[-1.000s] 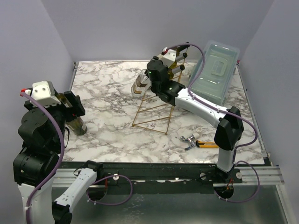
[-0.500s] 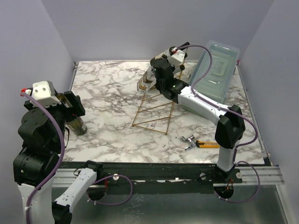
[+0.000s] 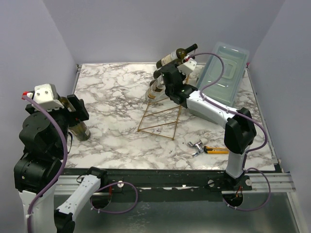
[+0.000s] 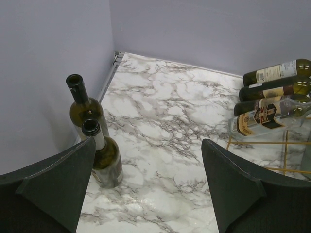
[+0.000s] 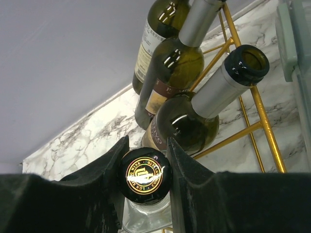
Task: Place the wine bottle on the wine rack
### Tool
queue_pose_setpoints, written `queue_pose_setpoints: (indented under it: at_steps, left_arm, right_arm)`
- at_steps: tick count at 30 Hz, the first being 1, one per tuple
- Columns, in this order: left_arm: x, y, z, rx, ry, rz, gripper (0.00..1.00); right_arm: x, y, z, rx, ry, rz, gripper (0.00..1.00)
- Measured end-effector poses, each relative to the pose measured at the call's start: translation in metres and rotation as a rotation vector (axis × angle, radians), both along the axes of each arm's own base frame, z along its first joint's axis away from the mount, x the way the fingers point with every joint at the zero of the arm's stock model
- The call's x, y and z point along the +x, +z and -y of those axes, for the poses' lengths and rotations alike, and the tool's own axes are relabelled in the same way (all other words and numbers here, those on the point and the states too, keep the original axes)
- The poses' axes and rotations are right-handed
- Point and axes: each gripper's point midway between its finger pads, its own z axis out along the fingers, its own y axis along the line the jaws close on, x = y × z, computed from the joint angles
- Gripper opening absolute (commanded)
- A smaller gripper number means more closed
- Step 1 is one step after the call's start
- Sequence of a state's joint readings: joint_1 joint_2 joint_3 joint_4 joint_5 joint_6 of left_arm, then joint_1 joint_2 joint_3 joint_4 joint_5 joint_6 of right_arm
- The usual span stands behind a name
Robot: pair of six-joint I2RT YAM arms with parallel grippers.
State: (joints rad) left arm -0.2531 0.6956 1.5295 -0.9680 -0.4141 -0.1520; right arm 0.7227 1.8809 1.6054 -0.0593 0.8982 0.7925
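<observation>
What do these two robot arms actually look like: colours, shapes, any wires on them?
The left arm and right arm match: white tube-like links between chunky black joints. A purple cable loops loosely along each. Each hand has two dark, wedge-shaped fingers with a fine textured surface. I can read no markings on them.

The right wrist's fingers (image 5: pixel 194 187) hide the clear bottle (image 5: pixel 146 177) below its cap; the top bottle (image 5: pixel 163 22) runs off the upper edge. The left wrist view crops the rack (image 4: pixel 262 142).
</observation>
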Motion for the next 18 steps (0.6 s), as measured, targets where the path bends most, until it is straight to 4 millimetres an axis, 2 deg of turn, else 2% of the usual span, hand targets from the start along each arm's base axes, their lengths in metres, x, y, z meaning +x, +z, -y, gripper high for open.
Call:
queue_pose_setpoints:
  at_steps: [7, 13, 18]
  left_arm:
    - [0.000, 0.000, 0.000, -0.001, -0.002, 0.000, 0.91]
    - [0.001, -0.001, 0.001, -0.007, -0.005, -0.002, 0.91]
    - [0.002, -0.003, 0.002, -0.007, -0.005, -0.008, 0.91]
  right_arm:
    - [-0.003, -0.018, 0.007, 0.044, -0.038, -0.036, 0.01]
    - [-0.004, -0.023, 0.012, 0.087, -0.070, -0.038, 0.01]
    - [-0.006, -0.028, 0.017, 0.111, -0.099, -0.036, 0.18]
